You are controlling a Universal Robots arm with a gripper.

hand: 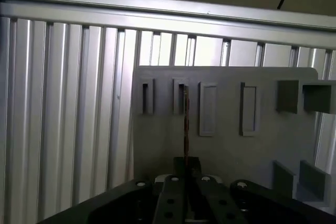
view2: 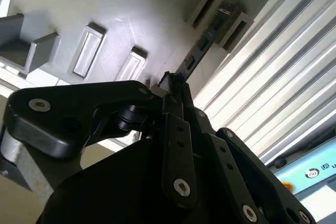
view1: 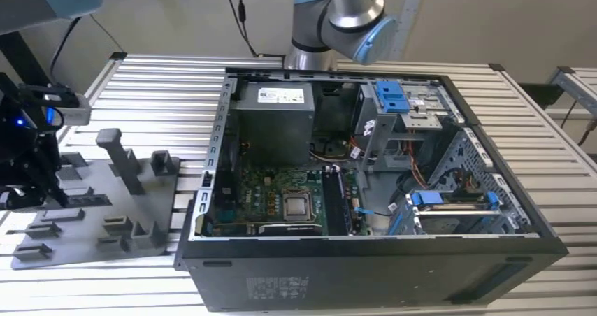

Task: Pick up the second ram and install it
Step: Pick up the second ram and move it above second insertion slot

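Table: the slatted metal table [view1: 140, 85] carries everything.
Case: the open computer case [view1: 373, 274] sits in the centre of the exterior view, well apart from the gripper.
Fixture: the grey fixture plate [view1: 159, 197] lies at the exterior view's lower left.
Arm: the arm [view1: 336, 15] reaches in from the top left, and its wrist end hangs low over the plate at the left edge.
Gripper: the gripper [hand: 186, 174] is narrow and looks pinched on the stick's near end.
Ram: the second ram [hand: 185, 124] is held in the gripper, out of the plate's slots.
Progress: judged as the lifting stage. The stick is lifted, but not yet carried or seated in the case.
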